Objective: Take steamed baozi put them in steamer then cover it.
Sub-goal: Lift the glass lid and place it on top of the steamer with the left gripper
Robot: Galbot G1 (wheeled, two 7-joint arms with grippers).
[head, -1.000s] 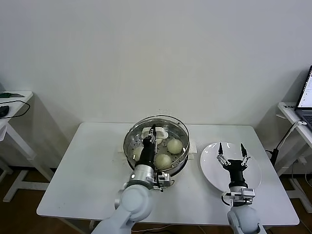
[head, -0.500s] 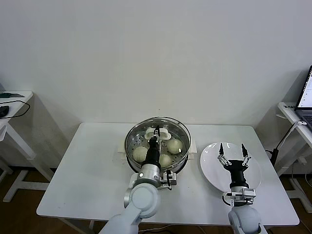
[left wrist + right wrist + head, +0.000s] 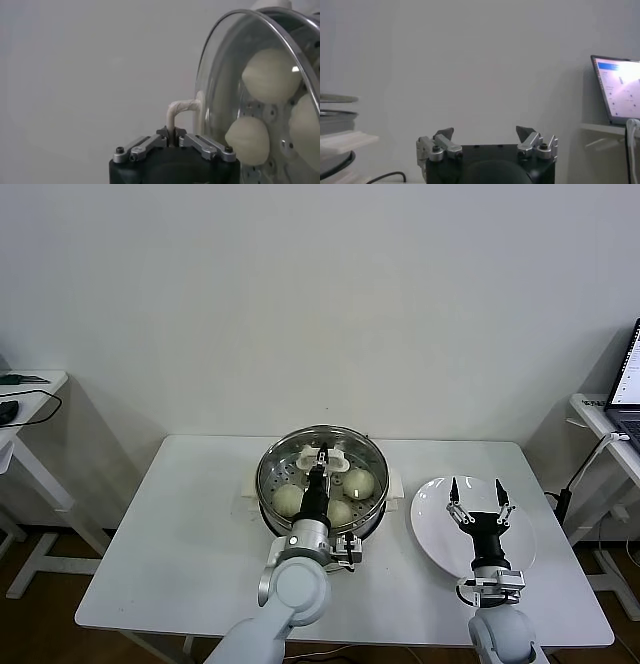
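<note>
Glass cover (image 3: 322, 466), gripped by its handle (image 3: 181, 111) in the left gripper's (image 3: 321, 455) closed fingers, sits over the steamer (image 3: 322, 496); seat it level before letting go. Right gripper (image 3: 477, 498) idles open.

I see cream-white baozi (image 3: 358, 482) under the clear, metal-rimmed cover (image 3: 322, 465) with its cream handle (image 3: 181, 111), the shiny silver steamer (image 3: 268, 506) on a white table (image 3: 180, 534), and a plain white plate (image 3: 435, 529) at its three o'clock.
</note>
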